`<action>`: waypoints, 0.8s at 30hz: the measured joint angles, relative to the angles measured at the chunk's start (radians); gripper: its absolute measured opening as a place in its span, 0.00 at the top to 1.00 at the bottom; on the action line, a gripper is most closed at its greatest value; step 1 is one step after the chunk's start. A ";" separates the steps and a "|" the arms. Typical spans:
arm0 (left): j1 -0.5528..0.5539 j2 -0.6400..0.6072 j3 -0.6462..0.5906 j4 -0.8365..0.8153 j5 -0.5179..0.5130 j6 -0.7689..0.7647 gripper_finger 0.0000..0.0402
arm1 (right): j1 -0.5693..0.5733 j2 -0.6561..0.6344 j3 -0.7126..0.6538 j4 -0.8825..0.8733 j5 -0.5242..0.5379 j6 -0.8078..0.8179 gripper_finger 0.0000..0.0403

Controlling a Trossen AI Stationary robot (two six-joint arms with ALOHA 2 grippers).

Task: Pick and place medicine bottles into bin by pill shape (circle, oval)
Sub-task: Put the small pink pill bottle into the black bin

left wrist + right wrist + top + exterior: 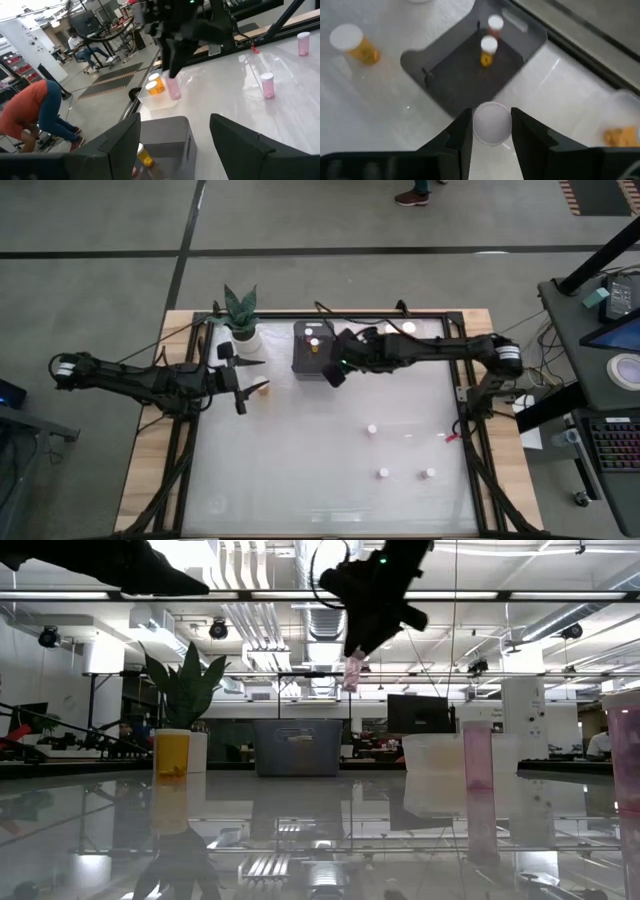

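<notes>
Look first at the right arm: it reaches in from the table's right edge, stretched across the far half, and its right gripper (335, 370) hangs in the air just beside the dark grey rectangular plastic bin (308, 348). Its fingers (461, 131) are clamped on a small pinkish bottle with a round white cap (491, 123), held upright above the tabletop. Inside the bin you see one orange-bodied and one pinkish-bodied, white-capped bottle (488, 50). A clear plastic container (159, 97) beside the bin appears to hold more orange bottles, though the view is poor. The left arm lies extended from the left edge; its left gripper (240, 386) hangs in the air with fingers spread apart, empty, near one orange bottle (260, 388). Three small white-capped bottles (372, 429) stand scattered on the near right.
</notes>
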 joint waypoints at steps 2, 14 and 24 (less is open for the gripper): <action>0.000 0.002 0.000 -0.001 0.000 0.001 0.44 | -0.017 0.040 0.047 -0.002 0.000 -0.043 0.73; 0.000 0.002 0.000 -0.001 0.000 0.010 0.44 | -0.111 0.282 0.304 0.004 -0.120 -0.241 0.73; 0.000 0.003 0.000 -0.002 0.000 0.016 0.44 | -0.131 0.464 0.485 -0.033 -0.158 -0.306 0.73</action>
